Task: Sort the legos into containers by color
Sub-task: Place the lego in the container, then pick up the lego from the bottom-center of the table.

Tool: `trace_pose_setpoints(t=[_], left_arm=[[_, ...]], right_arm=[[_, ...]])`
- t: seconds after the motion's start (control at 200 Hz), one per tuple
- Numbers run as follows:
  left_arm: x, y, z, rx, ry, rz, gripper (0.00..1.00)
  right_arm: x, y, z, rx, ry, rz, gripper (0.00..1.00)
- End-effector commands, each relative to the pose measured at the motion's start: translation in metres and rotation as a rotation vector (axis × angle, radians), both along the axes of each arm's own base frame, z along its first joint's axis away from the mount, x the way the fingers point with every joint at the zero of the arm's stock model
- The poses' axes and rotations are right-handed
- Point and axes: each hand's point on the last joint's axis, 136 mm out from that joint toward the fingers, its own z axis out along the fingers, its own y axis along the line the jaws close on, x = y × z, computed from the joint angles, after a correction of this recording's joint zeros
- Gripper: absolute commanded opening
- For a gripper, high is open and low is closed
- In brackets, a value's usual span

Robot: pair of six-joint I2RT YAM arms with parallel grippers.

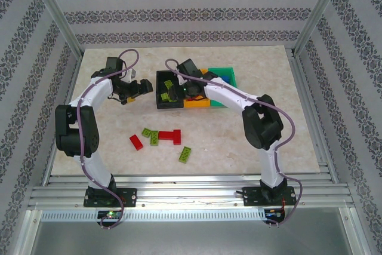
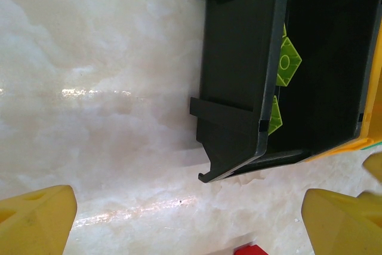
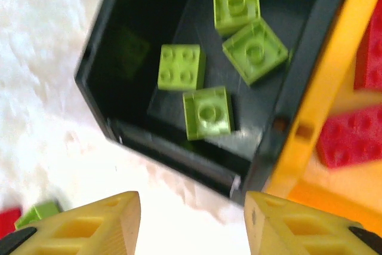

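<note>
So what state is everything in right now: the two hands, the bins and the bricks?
black bin: upright, lime bricks lying inside.
orange-yellow bin: upright, red bricks inside.
green bin: upright, blue bricks inside.
loose bricks: red and lime, lying unsorted on the table.
left hand: open, empty, near the black bin.
right hand: open, empty, over the black bin's edge.

A pale marbled table (image 1: 227,147) spreads beneath the left gripper (image 1: 140,88) and right gripper (image 1: 179,91), streaked with reflected light. Ahead and on both sides stand walls (image 1: 179,13) papered in grey floral stripes, framed by aluminium posts (image 1: 55,10). Slotted metal rails (image 1: 191,192) lie behind.
</note>
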Motion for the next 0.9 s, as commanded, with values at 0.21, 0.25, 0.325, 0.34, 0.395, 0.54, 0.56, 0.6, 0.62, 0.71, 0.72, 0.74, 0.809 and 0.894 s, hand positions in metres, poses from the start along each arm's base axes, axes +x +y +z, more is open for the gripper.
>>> trace_pose_setpoints(t=[0.21, 0.25, 0.325, 0.34, 0.395, 0.54, 0.56, 0.6, 0.62, 0.71, 0.72, 0.74, 0.809, 0.894], left_arm=[[0.004, 0.004, 0.002, -0.008, 0.005, 0.003, 0.97], [0.003, 0.005, 0.001, -0.004, 0.005, 0.003, 0.97], [0.002, 0.006, 0.001, 0.004, 0.005, 0.004, 0.97], [0.002, 0.005, 0.002, 0.003, 0.004, 0.004, 0.97], [0.004, 0.005, 0.003, -0.003, -0.002, 0.004, 0.97], [0.002, 0.006, 0.001, 0.003, 0.008, 0.004, 0.97], [0.002, 0.006, 0.001, 0.004, 0.007, 0.004, 0.97], [0.003, 0.006, 0.002, 0.002, 0.001, 0.005, 0.97], [0.003, 0.005, 0.003, -0.001, -0.001, 0.004, 0.97], [0.002, 0.006, 0.003, 0.002, 0.001, 0.004, 0.97], [0.002, 0.005, 0.003, 0.001, 0.002, 0.004, 0.97], [0.002, 0.006, 0.003, 0.004, 0.001, 0.003, 0.97], [0.002, 0.007, 0.005, 0.009, -0.005, 0.005, 0.97], [0.004, 0.005, 0.006, -0.003, -0.008, 0.005, 0.97]], right_arm=[[-0.079, -0.007, 0.012, -0.004, 0.025, 0.138, 0.5], [-0.091, -0.009, 0.008, -0.023, 0.034, 0.147, 0.5], [-0.109, -0.015, 0.001, -0.049, 0.043, 0.147, 0.51], [-0.113, -0.016, -0.001, -0.051, 0.048, 0.148, 0.51], [-0.126, -0.019, -0.007, -0.063, 0.062, 0.151, 0.51], [-0.155, -0.03, -0.024, -0.107, 0.094, 0.133, 0.51], [-0.159, -0.032, -0.026, -0.109, 0.104, 0.125, 0.51], [-0.165, -0.033, -0.029, -0.109, 0.115, 0.114, 0.51], [-0.168, -0.033, -0.031, -0.109, 0.121, 0.107, 0.51], [-0.181, -0.036, -0.035, -0.118, 0.129, 0.089, 0.51], [-0.182, -0.037, -0.036, -0.121, 0.129, 0.086, 0.51], [-0.184, -0.038, -0.037, -0.124, 0.132, 0.08, 0.51], [-0.189, -0.04, -0.042, -0.123, 0.151, 0.06, 0.51], [-0.198, -0.038, -0.046, -0.111, 0.176, 0.055, 0.52]])
